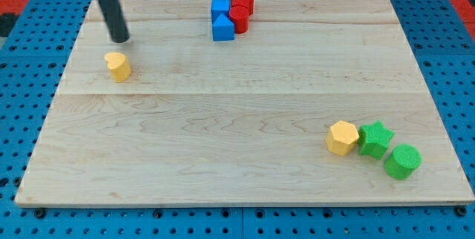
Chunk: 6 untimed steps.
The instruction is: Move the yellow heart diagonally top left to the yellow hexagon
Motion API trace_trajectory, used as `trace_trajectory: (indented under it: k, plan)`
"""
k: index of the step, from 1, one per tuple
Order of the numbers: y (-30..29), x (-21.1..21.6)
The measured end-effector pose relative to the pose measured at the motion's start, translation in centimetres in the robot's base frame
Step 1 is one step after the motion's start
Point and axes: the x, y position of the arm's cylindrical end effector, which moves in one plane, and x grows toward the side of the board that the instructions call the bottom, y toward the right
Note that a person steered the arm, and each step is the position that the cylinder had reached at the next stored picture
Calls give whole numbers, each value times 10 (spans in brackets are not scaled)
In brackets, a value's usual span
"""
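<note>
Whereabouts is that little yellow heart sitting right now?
The yellow heart sits near the view's upper left of the wooden board, just below my tip, far from the yellow hexagon at the lower right.

A pale wooden bench carries a yellow heart at the view's left, blue and red blocks clustered up top, and a yellow hexagon touching a green star beside a green cylinder.

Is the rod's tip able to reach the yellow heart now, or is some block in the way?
Probably yes. My tip sits just above the yellow heart in the view, apart from it, with only bare wood between them. The blue and red blocks lie off toward the view's top middle, out of the path.
</note>
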Motion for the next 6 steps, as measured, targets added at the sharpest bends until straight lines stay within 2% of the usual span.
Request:
trace_trajectory:
  k: [1, 2, 3, 4, 5, 6]
  plan:
    - [8, 48]
    - [133, 75]
    - [197, 102]
    - [146, 49]
    - [107, 39]
    - [122, 84]
